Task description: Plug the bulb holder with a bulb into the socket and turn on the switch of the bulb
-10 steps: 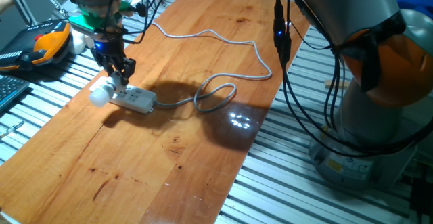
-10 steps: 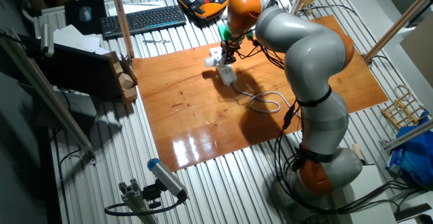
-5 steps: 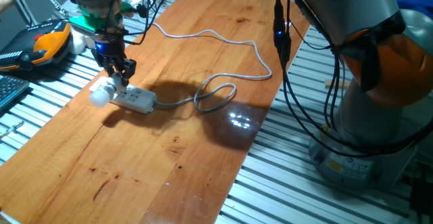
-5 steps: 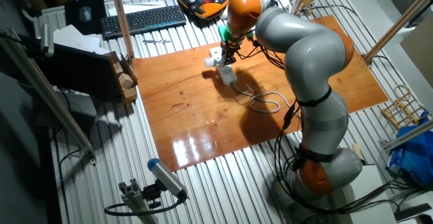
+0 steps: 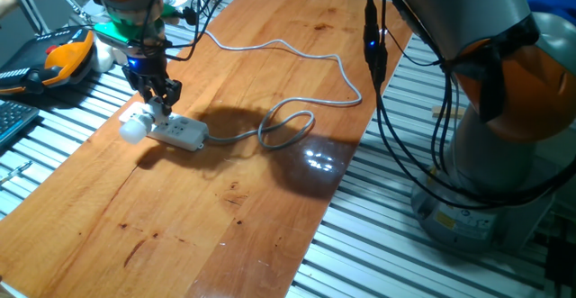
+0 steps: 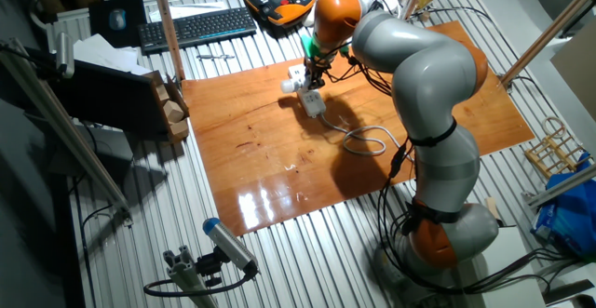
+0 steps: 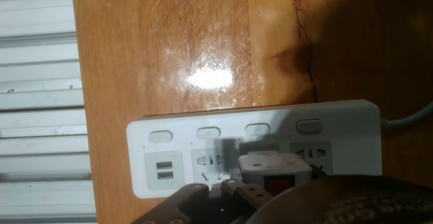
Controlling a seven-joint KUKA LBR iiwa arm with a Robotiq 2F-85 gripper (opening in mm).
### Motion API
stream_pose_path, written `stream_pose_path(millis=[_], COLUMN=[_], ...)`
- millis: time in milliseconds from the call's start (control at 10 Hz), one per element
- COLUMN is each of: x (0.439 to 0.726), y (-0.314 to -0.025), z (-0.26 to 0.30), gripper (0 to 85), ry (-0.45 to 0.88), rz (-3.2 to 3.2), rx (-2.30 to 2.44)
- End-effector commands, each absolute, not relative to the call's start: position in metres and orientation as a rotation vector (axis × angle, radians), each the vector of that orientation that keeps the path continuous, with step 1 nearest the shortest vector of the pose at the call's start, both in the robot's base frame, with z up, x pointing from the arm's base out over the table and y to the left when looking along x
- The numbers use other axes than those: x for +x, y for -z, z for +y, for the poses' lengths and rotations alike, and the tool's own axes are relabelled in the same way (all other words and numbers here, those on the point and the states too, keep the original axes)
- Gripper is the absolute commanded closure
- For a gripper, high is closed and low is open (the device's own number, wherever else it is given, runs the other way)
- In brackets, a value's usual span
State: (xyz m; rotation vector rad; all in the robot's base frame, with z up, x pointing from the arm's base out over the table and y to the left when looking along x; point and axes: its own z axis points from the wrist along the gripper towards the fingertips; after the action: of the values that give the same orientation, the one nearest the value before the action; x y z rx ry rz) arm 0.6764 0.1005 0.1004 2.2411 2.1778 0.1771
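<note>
The socket (image 5: 180, 133) is a long white power strip lying on the wooden board, with a grey cable looping off to the right. In the hand view the socket (image 7: 257, 143) shows a row of outlets and switches. The bulb holder (image 7: 275, 169), a small white box with a red mark, sits over the outlets. Its round white bulb (image 5: 132, 130) rests at the strip's left end, and this bulb (image 6: 290, 85) shows in the other fixed view too. My gripper (image 5: 159, 109) points down onto the holder with its fingers pinched together on it. The gripper (image 6: 313, 81) stands right above the socket (image 6: 314, 103).
The grey cable (image 5: 288, 122) coils beside the strip and runs back across the board (image 5: 225, 199). An orange-black pendant (image 5: 58, 59) and a keyboard (image 6: 196, 27) lie off the board's edge. The arm's base (image 6: 447, 234) stands at the board's side.
</note>
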Motion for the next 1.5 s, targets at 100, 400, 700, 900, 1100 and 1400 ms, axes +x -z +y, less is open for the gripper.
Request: stream_pose_path(millis=[100, 400, 700, 900, 1100, 1400], x=[0.6763, 0.6759, 0.6757, 0.6755, 0.6745, 0.6736], y=[-0.0995, -0.0972, -0.0971, -0.0963, -0.0941, -0.0906], z=[0.1008, 0.1009, 0.101, 0.1015, 0.102, 0.1029], gripper=[85.0, 85.0, 85.0, 85.0, 85.0, 85.0], ry=[-0.179, -0.182, -0.181, -0.182, -0.184, -0.187], rz=[2.18, 2.183, 2.186, 2.185, 2.184, 2.182], rx=[2.24, 2.24, 2.236, 2.235, 2.234, 2.233])
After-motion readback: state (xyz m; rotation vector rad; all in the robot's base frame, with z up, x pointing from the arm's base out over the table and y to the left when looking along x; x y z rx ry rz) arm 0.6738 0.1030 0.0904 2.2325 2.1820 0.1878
